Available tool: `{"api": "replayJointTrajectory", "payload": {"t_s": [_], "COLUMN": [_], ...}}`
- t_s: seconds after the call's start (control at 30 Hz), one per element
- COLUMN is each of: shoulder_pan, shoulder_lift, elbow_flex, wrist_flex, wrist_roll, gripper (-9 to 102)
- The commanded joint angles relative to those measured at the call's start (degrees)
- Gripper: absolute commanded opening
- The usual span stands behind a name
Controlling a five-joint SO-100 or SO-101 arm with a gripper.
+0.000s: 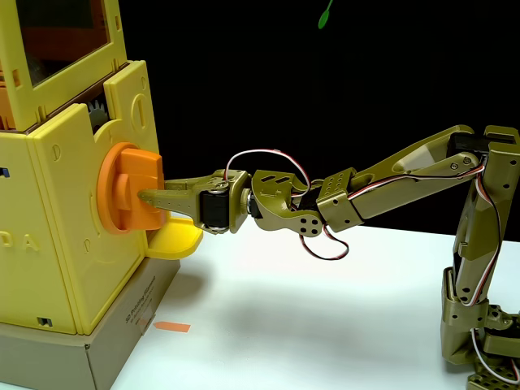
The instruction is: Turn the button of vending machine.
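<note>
In the fixed view the tall yellow vending machine [57, 236] stands at the left with a clear window panel [61, 36] on top. The button [122, 183], an orange disc with a thick bar across its face, sits on the side facing my arm. My olive-green gripper [151, 203] reaches in horizontally from the right. One finger [158, 196] lies across the near side of the bar, and the other jaw is partly hidden behind it. The jaws close around the bar.
A yellow scoop tray [175, 240] juts out just under the gripper. The machine rests on a grey cardboard base [122, 341], with an orange arrow sticker [171, 327] on the table beside it. The arm's base [479, 341] stands at the right on the white table [309, 325].
</note>
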Motion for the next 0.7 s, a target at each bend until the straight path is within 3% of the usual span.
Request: {"api": "replayJointTrajectory", "payload": {"t_s": [0.0, 0.13, 0.37, 0.67], "shoulder_pan": [-0.7, -1.1, -1.7, -1.1], "shoulder_lift": [1.5, 2.9, 5.0, 6.9], "elbow_flex": [-0.9, -0.6, -0.5, -0.5], "wrist_flex": [-0.7, -0.7, -0.7, 9.1], "wrist_roll": [3.6, 14.4, 42.2, 88.7], "gripper": [-1, -1, -1, -1]}}
